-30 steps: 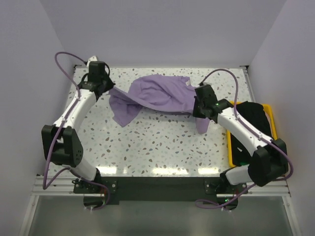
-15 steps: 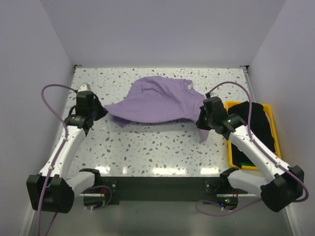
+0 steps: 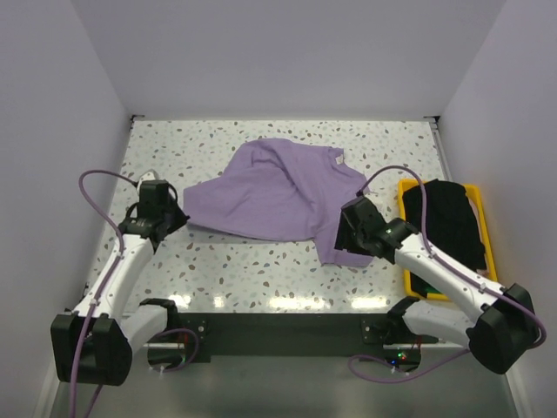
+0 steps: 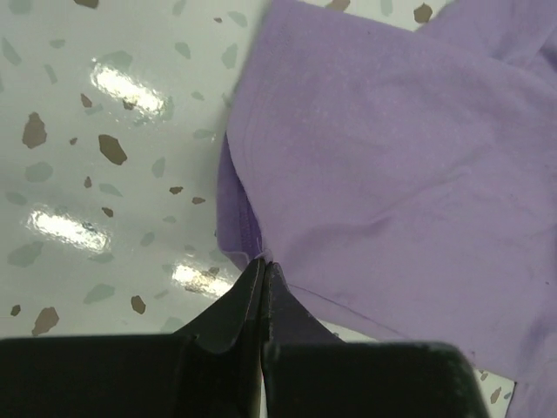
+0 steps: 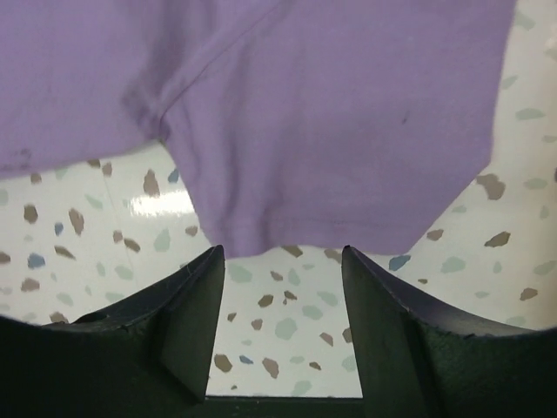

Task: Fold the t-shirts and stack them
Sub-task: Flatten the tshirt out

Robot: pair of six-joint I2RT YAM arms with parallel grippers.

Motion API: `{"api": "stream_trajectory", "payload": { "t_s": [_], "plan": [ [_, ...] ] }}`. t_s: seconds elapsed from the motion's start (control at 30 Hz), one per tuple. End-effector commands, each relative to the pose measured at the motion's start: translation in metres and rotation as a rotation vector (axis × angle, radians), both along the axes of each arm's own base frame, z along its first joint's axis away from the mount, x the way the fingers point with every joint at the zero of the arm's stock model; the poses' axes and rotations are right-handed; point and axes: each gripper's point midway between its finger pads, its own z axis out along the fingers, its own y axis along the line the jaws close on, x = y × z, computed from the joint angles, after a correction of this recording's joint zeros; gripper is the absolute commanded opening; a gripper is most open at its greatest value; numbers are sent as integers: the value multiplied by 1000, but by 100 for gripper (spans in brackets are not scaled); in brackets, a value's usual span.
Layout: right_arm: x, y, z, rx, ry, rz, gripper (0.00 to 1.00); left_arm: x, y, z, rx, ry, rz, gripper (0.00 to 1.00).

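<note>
While the left gripper (image 4: 263, 261) pinches an edge of the lavender t-shirt (image 3: 278, 196) mid-left, likely to keep it spread at centre frame, the right gripper (image 5: 280, 254) sits released just off its hem.

I work on a white table (image 3: 244, 270) flecked with grey and brown chips, filling the middle of the frame. Plain pale walls close it in: a back wall (image 3: 287, 61), a left wall (image 3: 43, 131) and a right wall (image 3: 513, 104). Bright glare patches (image 3: 287, 302) lie along the table's near edge. Below them, at the bottom of the frame, run a black strip (image 3: 287, 333) and a metal rail (image 3: 87, 326).
</note>
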Motion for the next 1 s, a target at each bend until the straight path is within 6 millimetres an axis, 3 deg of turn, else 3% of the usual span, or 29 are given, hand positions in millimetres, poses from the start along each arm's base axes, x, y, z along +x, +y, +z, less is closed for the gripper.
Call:
{"api": "stream_trajectory", "payload": {
  "t_s": [0.0, 0.03, 0.23, 0.4, 0.67, 0.9, 0.97],
  "plan": [
    [42, -22, 22, -53, -98, -142, 59, 19, 20, 29, 42, -80, 57, 0],
    [55, -34, 24, -43, -99, -191, 59, 21, 26, 31, 44, -83, 71, 0],
    [102, -63, 11, -107, -73, -296, 58, 23, 53, 32, 39, -87, 124, 0],
    [127, -83, -9, -123, -41, -366, 58, 27, 53, 31, 17, -89, 116, 0],
    [141, -81, -50, -121, 24, -383, 58, 29, 44, 26, -27, -104, 95, 0],
    [153, -91, -68, -142, 32, -414, 57, 30, 41, 26, -38, -114, 83, 0],
    [154, -95, -70, -141, 33, -421, 53, 29, 41, 27, -38, -117, 83, 0]
  ]
}}
